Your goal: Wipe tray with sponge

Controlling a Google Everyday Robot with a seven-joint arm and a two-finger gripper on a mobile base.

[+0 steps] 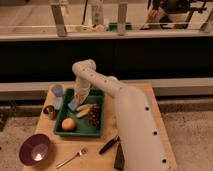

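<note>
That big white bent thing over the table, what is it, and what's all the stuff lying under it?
It is a robot arm, seen from one camera looking down at a small wooden table. The arm reaches over and bends down into a green tray. At its tip is the gripper, a two-finger clamp, down at the tray's upper left part, right at a pale blue-grey sponge. Whether the sponge is actually pinched is too hard to tell.

In the tray lie an orange fruit, a yellowish piece of food and a bunch of dark grapes. Left of the tray stand a light blue cup and a small can. Nearer the front are a purple bowl, a fork and a dark utensil.
</note>
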